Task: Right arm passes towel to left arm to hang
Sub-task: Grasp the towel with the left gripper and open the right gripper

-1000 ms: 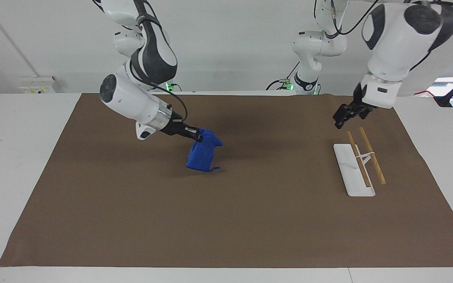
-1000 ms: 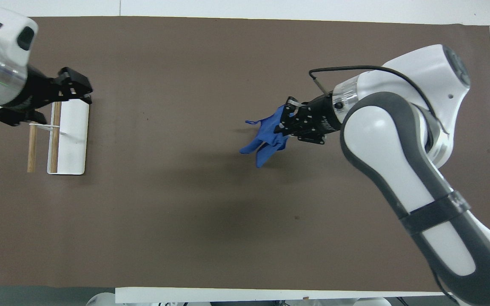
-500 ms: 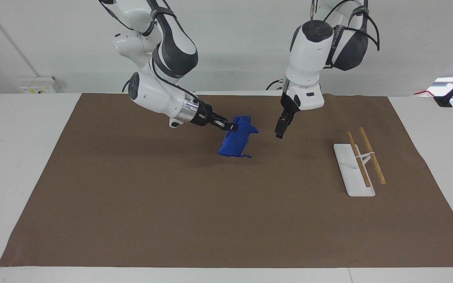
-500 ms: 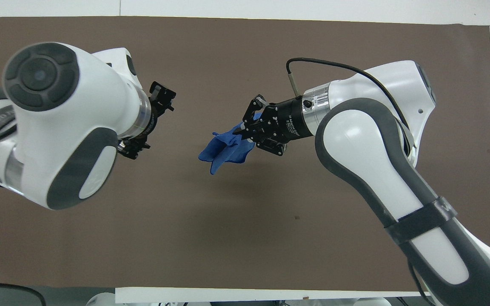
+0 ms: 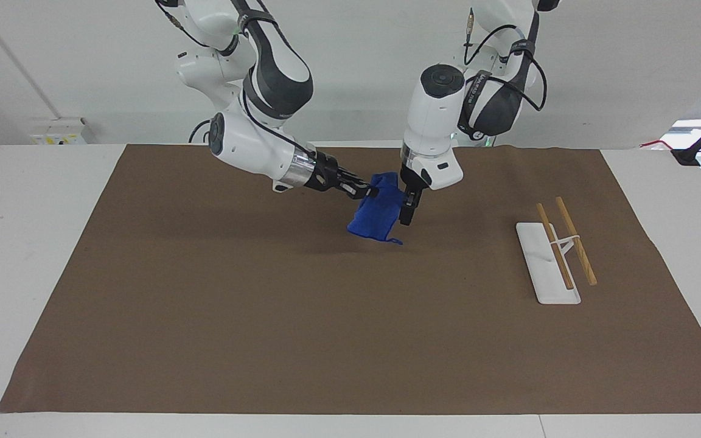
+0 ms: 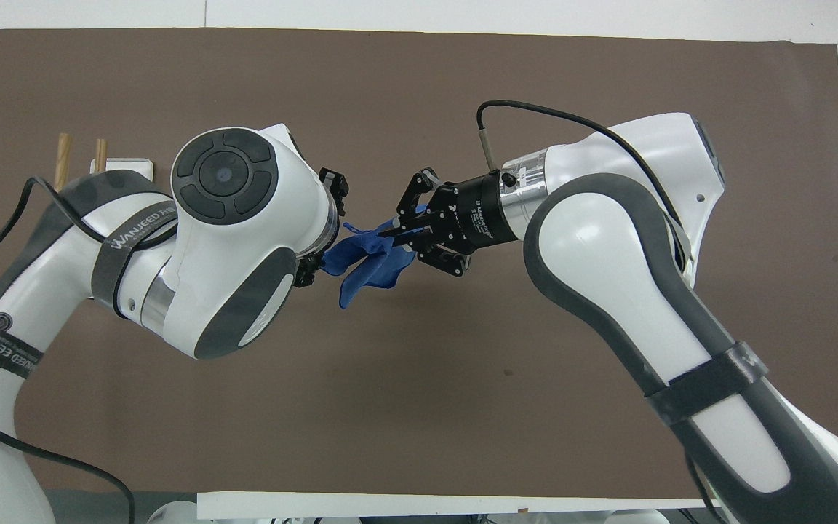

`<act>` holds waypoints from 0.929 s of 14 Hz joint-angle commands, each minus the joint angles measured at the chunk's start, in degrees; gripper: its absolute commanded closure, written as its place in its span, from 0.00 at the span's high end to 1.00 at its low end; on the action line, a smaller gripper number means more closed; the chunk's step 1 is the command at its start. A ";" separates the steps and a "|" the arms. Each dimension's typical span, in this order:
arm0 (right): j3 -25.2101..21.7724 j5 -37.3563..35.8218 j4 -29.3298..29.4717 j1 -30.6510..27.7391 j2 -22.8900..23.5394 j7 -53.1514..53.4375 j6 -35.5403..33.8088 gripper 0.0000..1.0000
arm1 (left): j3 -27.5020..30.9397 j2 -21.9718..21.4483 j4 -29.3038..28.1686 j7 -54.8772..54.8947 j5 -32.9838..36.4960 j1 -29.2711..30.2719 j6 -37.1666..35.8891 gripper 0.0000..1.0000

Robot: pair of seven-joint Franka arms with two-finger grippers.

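Note:
The royal-blue towel (image 5: 376, 214) hangs in the air over the middle of the brown mat, bunched, with its loop tag at the bottom. My right gripper (image 5: 367, 193) is shut on the towel's upper corner; in the overhead view the right gripper (image 6: 395, 233) pinches the towel (image 6: 364, 263) from the right arm's end. My left gripper (image 5: 408, 216) points down and sits right at the towel's other edge. In the overhead view its own wrist covers it.
The white-and-wood rack (image 5: 549, 263) stands on the mat toward the left arm's end; only its corner (image 6: 122, 167) shows past the left arm from above. The brown mat (image 5: 265, 316) covers most of the white table.
My left arm swung from over the rack to the mat's middle and came up against the towel. My right arm carried the towel toward the left arm's end.

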 commanded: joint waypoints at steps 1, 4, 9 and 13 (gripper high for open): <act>-0.05 1.17 -0.08 0.02 0.02 0.49 0.95 0.00 | 0.81 -0.99 -1.69 0.29 -0.84 -0.78 1.76 0.00; -0.05 1.17 -0.17 0.19 0.02 0.49 0.95 0.00 | 0.81 -0.99 -1.69 1.16 -0.84 -0.69 1.68 0.00; -0.05 1.17 -0.17 0.19 -0.07 0.49 0.95 0.00 | 0.72 -1.69 -3.45 1.52 -0.84 -1.05 0.54 0.00; -0.05 1.09 -0.17 0.19 -0.07 0.40 0.95 0.00 | 0.72 -1.69 -3.01 3.54 -0.84 -1.22 -0.70 0.00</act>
